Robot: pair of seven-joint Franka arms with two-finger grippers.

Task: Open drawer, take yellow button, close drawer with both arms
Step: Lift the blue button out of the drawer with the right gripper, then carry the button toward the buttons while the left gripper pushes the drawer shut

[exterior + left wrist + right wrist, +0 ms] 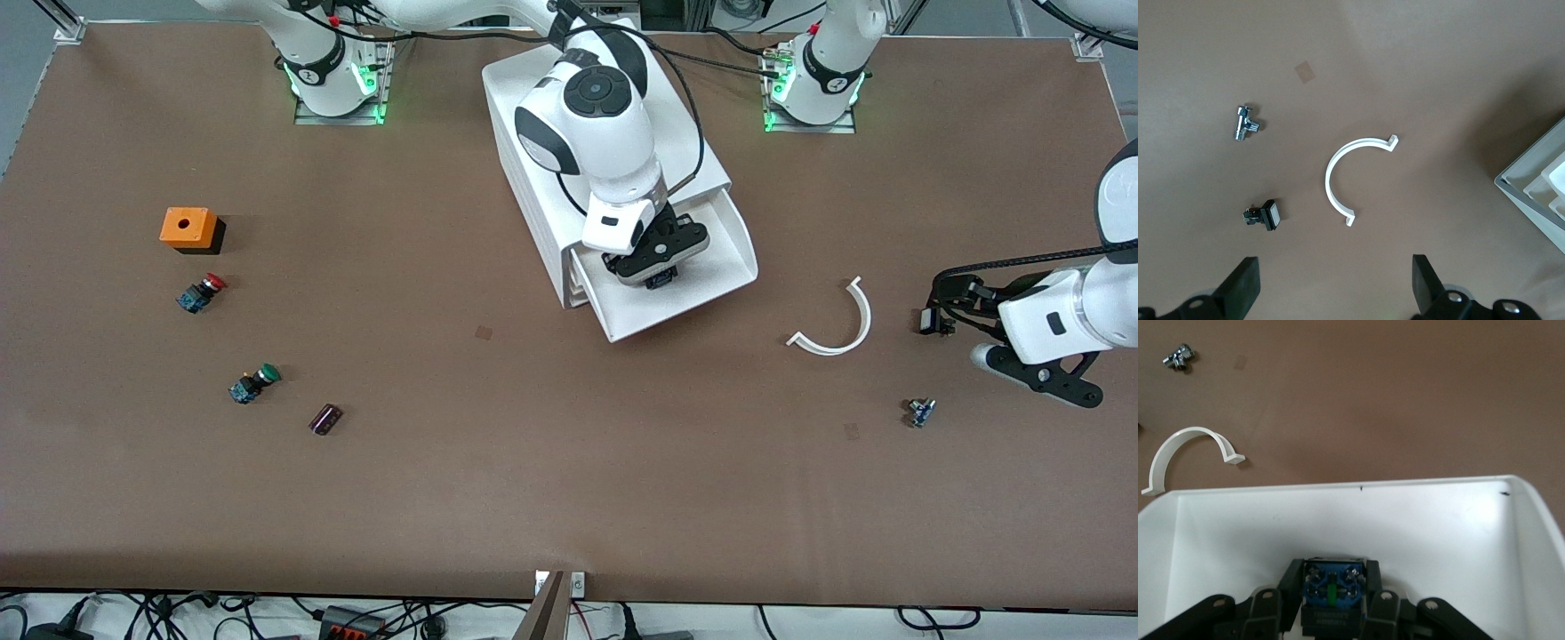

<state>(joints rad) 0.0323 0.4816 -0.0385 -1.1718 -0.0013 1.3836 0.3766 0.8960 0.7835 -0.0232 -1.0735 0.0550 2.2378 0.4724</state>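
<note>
The top drawer (pixel 722 238) of the white cabinet (pixel 520 102) stands pulled out toward the front camera. My right gripper (pixel 659 277) reaches down into it. In the right wrist view the gripper (pixel 1333 577) is shut on the button (pixel 1333 588). Only the button's dark blue body with its screw terminals shows, against the drawer's white wall (pixel 1338 520); its cap is hidden. The left arm's hand (pixel 1053 322) hangs over the table at the left arm's end. My left gripper (pixel 1335 290) is open, with only bare table between its fingers.
A white curved clip (pixel 836 324) lies between the drawer and the left hand, with a small black switch (pixel 1265 215) and a metal valve (pixel 920 412) nearby. Toward the right arm's end sit an orange box (pixel 188 228), a red-capped button (pixel 202 292), a green-capped button (pixel 253 384) and a dark cylinder (pixel 325 419).
</note>
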